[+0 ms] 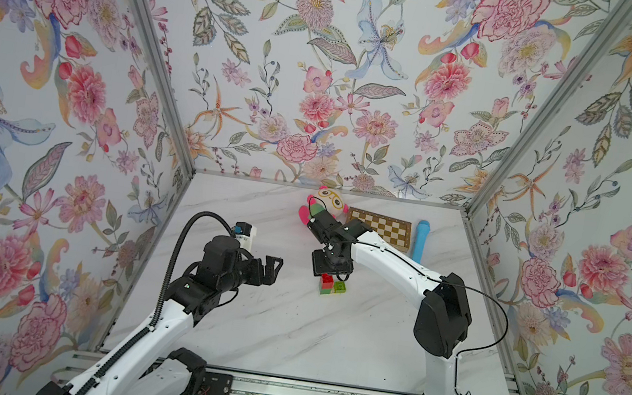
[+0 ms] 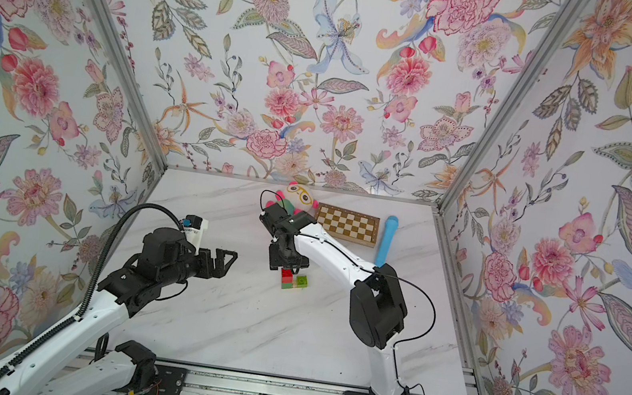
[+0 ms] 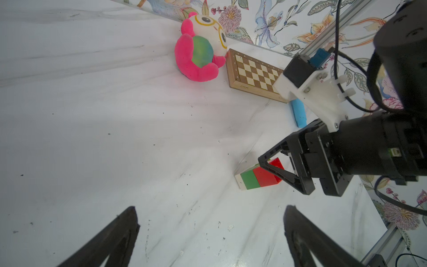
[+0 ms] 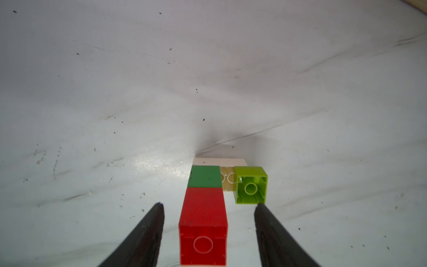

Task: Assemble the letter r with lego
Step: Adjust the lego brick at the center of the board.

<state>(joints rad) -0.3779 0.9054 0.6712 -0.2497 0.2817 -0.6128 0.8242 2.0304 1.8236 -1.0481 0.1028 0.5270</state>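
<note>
The letter r stands upright on the marble table as one lego figure: a red brick (image 4: 203, 222), a dark green cube (image 4: 204, 176), a cream bar (image 4: 227, 185) and a lime green cube (image 4: 251, 185) beside the stem. Both top views show it at mid-table (image 1: 331, 285) (image 2: 293, 280). My right gripper (image 4: 209, 205) stands open astride the red end, with a gap between each finger and the brick. My left gripper (image 1: 272, 270) hangs open and empty well to the left of the figure, and in its wrist view its jaws (image 3: 210, 208) hold only bare table between them.
A pink plush toy (image 1: 326, 204), a wooden chessboard (image 1: 381, 226) and a blue bar (image 1: 420, 240) lie along the back of the table, behind the right arm. Floral walls close the table on three sides.
</note>
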